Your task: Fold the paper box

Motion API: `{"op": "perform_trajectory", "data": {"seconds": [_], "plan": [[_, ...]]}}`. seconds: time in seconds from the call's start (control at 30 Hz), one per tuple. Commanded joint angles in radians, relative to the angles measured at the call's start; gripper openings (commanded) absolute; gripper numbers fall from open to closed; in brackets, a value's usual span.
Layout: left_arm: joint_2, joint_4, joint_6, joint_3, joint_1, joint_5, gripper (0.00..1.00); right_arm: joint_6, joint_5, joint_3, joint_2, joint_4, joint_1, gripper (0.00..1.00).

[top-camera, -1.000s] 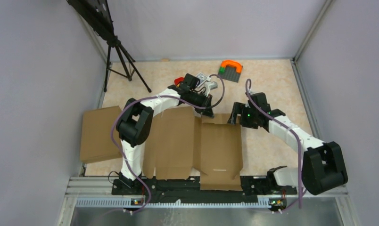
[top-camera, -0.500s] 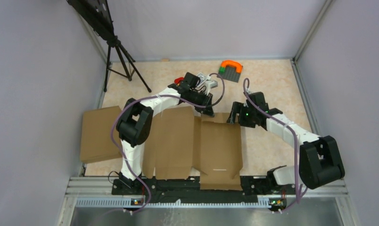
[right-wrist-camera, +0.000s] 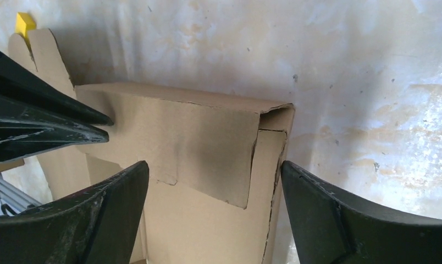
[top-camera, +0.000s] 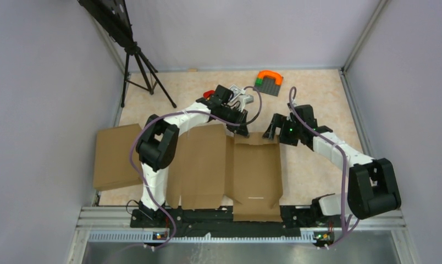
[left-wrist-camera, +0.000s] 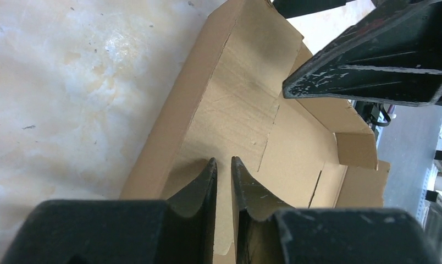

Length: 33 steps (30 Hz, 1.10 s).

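So the box [top-camera: 252,170] is lying mostly flat on the desk [top-camera: 318,93], with its near edge right up over the base rail [top-camera: 208,216]. The flap [right-wrist-camera: 180,126] farthest from the rail is standing up. The left gripper [top-camera: 242,131] is nearly closed and rests against that flap's left end. The right gripper [top-camera: 274,130] is spread wide around the flap's right corner, and its fingers [right-wrist-camera: 98,220] aren't touching cardboard as far as I can see.

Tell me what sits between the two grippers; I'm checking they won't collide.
Only the raised far flap of the paper box lies between the left gripper and the right gripper, clearest in the right wrist view.
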Motion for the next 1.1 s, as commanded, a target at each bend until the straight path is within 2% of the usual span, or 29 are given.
{"op": "perform_trajectory", "data": {"seconds": [0.0, 0.43, 0.63, 0.93, 1.07], "plan": [[0.017, -0.013, 0.013, 0.021, -0.001, -0.008, 0.17, 0.012, -0.039, 0.033, 0.045, 0.043, -0.004, 0.86], [0.019, -0.012, 0.006, 0.026, -0.002, -0.010, 0.19, -0.015, -0.025, 0.032, 0.086, 0.030, -0.003, 0.66], [0.018, -0.012, 0.000, 0.028, -0.003, -0.009, 0.23, -0.028, -0.018, 0.040, 0.094, 0.017, -0.004, 0.61], [-0.025, -0.001, -0.031, 0.030, -0.003, -0.076, 0.59, -0.028, -0.023, 0.025, 0.100, 0.032, -0.004, 0.55], [-0.042, 0.011, -0.056, 0.045, -0.002, -0.102, 0.62, -0.031, -0.024, 0.020, 0.101, 0.034, -0.004, 0.55]]}}
